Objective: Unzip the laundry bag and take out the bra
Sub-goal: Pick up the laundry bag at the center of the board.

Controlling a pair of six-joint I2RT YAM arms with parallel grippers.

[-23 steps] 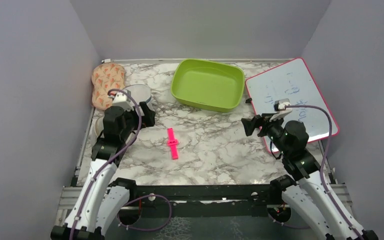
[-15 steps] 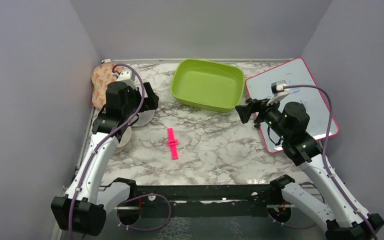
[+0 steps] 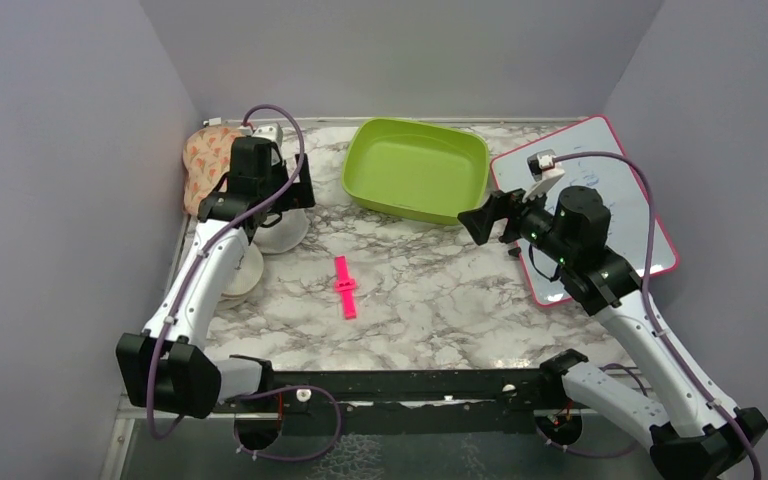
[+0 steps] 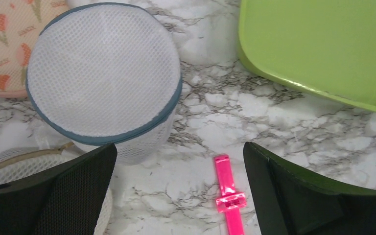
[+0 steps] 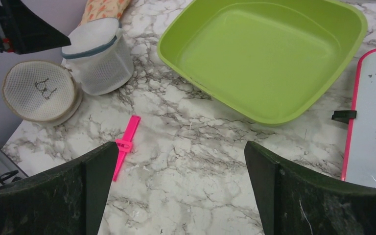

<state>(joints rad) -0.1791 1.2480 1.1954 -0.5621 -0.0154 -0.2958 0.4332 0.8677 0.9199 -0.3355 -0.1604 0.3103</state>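
Far left, the laundry bag (image 4: pixel 103 73) stands on the counter (image 4: pixel 323 127), rim closed, just beside a beige mesh case (image 4: pixel 19 166); I judge it light, soft-walled and springy, best pinched at the dark zip rim. The left end effector (image 4: pixel 179 152) hovers over it, spread wide and empty; the right end effector (image 5: pixel 181 147), equally wide, holds nothing

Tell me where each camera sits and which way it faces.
Top external: high behind the bases, looking down on the marble table; left arm and right arm show.
Left wrist: over the left rear, looking down at the laundry bag; open jaws below.
Right wrist: at the right, facing left toward the green tray; open jaws below.
Shared: both wrist views show bag, tray and pink clip.
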